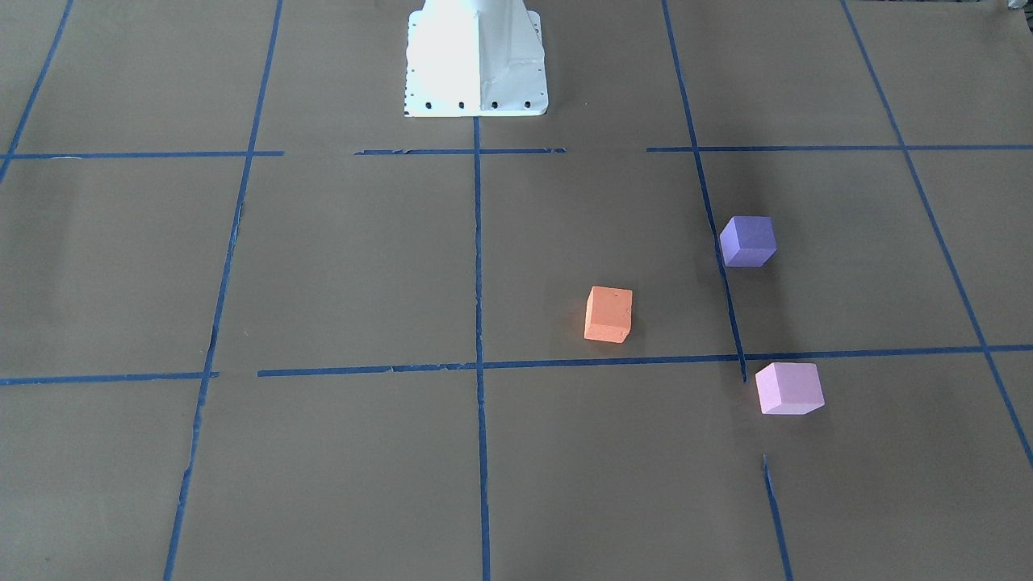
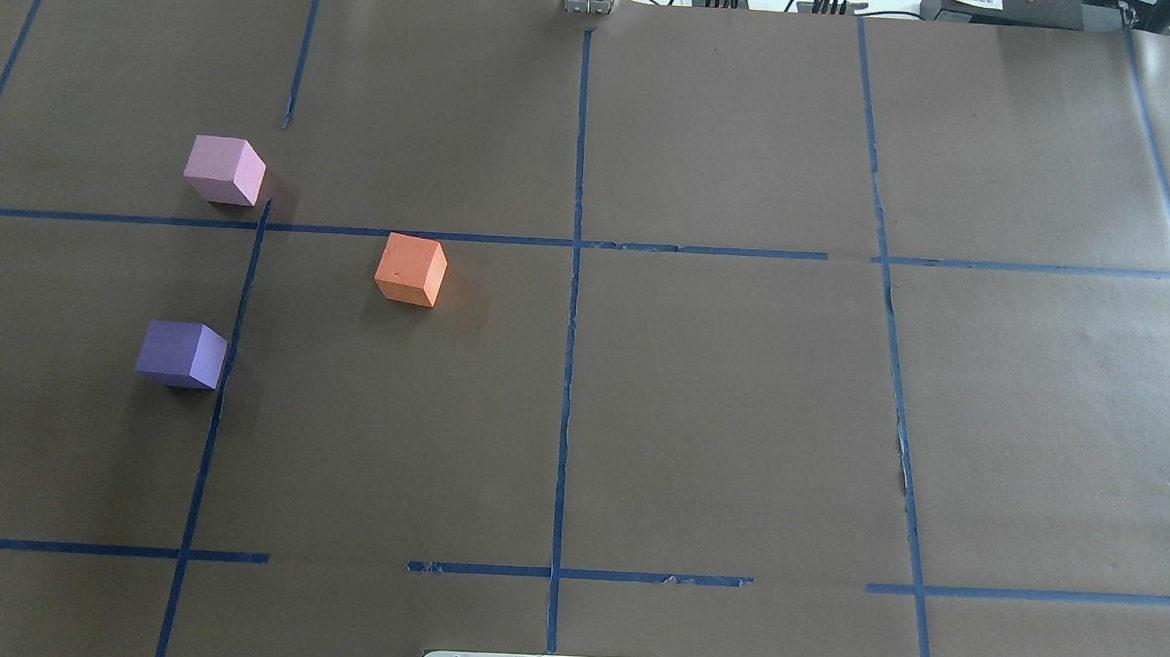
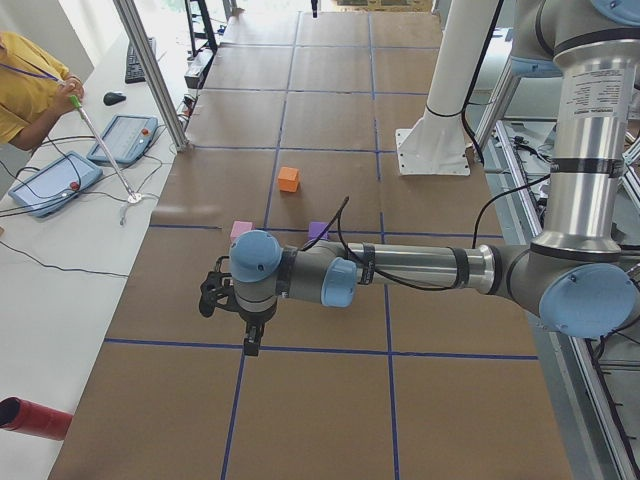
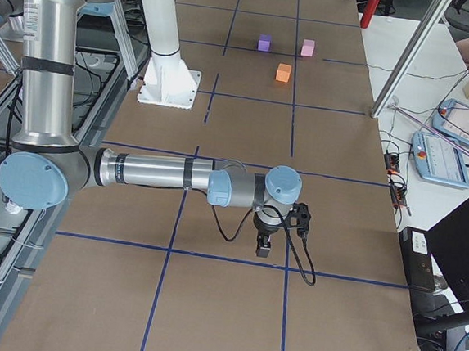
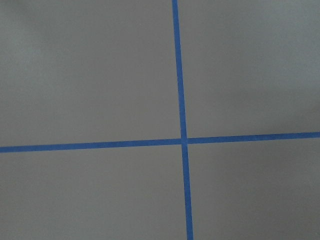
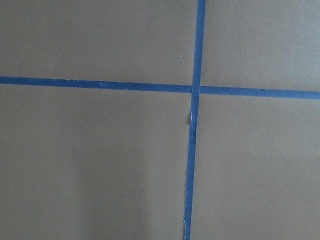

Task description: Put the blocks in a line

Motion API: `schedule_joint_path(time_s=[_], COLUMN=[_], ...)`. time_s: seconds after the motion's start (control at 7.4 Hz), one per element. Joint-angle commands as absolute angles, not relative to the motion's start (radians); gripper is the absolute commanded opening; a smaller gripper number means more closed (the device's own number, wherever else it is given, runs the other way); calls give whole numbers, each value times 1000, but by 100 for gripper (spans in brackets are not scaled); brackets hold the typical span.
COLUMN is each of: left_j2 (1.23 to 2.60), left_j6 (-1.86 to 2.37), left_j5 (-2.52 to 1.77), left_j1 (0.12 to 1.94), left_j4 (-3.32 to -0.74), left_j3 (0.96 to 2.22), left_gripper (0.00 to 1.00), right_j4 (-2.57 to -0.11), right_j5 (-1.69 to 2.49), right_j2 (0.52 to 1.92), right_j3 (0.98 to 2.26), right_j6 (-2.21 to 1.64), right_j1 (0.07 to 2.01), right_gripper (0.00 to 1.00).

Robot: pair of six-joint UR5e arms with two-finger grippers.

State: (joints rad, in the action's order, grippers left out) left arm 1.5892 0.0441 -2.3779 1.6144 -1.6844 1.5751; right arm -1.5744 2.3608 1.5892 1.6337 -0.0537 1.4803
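Three cubes lie apart on the brown paper on my left side. The orange block [image 1: 608, 314] [image 2: 411, 269] is nearest the middle. The dark purple block [image 1: 748, 240] [image 2: 181, 353] lies closer to my base. The pale pink block [image 1: 788, 388] [image 2: 224, 169] lies farther out. They form a triangle, none touching. My left gripper [image 3: 253, 345] points down over bare paper, well clear of the blocks. My right gripper [image 4: 263, 248] points down far from them. I cannot tell whether either is open or shut. Both wrist views show only paper and blue tape.
Blue tape lines [image 2: 572, 268] grid the brown paper. My white base mount [image 1: 476, 56] stands at the table's near-middle edge. A person with tablets [image 3: 120, 138] sits at the side bench, and a red cylinder [image 3: 35, 418] lies near the table's end.
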Motion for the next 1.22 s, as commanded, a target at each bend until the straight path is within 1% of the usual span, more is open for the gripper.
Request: schedule_joint_path(time_s=[0.0, 0.68, 0.95, 1.08], left_j2=[1592, 1589, 1589, 1609], left_j6=[44, 31, 44, 66], left_j5=[-2378, -2379, -2384, -2382], left_j1=[1609, 1601, 1577, 1510], left_j4=[-1660, -1683, -1799, -1865], left_j3=[1568, 1575, 1577, 1577], left_gripper=[100, 100, 100, 100], right_j4=[-1574, -1575, -1575, -1575], right_j5=[2361, 2361, 2361, 2361], right_j2=[1589, 1589, 1589, 1589], right_j3=[1634, 1634, 1634, 1634], right_j6=[-54, -54, -54, -54], right_j1=[1480, 1480, 1480, 1480], right_gripper=[100, 100, 100, 100])
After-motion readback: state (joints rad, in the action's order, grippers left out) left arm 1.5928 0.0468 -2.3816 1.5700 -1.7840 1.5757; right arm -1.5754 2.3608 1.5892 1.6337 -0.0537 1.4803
